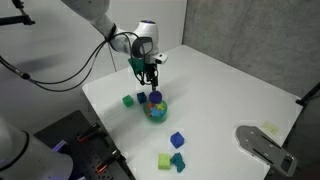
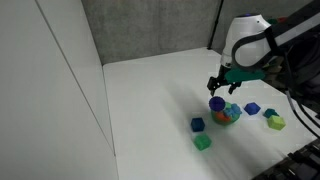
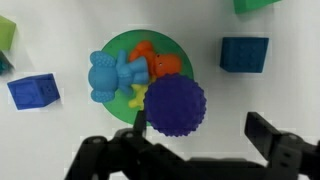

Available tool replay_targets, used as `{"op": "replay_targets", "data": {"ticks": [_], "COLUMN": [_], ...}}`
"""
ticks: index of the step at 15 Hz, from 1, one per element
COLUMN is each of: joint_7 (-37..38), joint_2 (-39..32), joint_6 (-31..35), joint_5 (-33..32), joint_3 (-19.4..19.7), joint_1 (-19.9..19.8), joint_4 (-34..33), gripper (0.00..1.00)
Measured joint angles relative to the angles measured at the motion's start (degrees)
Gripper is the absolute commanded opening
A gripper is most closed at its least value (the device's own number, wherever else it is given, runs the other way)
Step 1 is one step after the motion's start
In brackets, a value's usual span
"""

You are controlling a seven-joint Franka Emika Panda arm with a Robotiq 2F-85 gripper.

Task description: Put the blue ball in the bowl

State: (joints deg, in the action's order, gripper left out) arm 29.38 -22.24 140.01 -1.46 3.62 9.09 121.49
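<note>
**Blue ball at the bowl's rim**

The blue ball (image 3: pixel 176 106) lies over the rim of the bowl (image 3: pixel 122 42), approx. mid-table, beside blue and orange toy pieces (image 3: pixel 110 72) inside. Gripper (image 1: pixel 150 80) hangs just above, jaws spread wider than the ball. Blue cube (image 3: pixel 244 54) nearby.

ball (image 3: pixel 168 107) at the rim of the bowl (image 3: pixel 120 42), between left cube (image 3: pixel 33 91) and right cube (image 3: pixel 244 54)
</note>
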Motion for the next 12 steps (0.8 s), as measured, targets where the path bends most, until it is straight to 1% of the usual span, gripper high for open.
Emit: {"op": "replay_targets", "data": {"ticks": [4, 7, 12], "joint_7": [-3.68, -4.43, -4.66], "joint_2": [4.65, 8.74, 17.47], "joint_6": [-5.65, -10.63, -18.67], "joint_5": [0.63, -1.71, -5.57], "joint_3": [-0.86, -1.29, -2.13], "joint_1": [-0.27, -0.25, -0.29], "joint_4": [-0.16, -0.06, 0.95], "gripper": [1.00, 1.00, 1.00]}}
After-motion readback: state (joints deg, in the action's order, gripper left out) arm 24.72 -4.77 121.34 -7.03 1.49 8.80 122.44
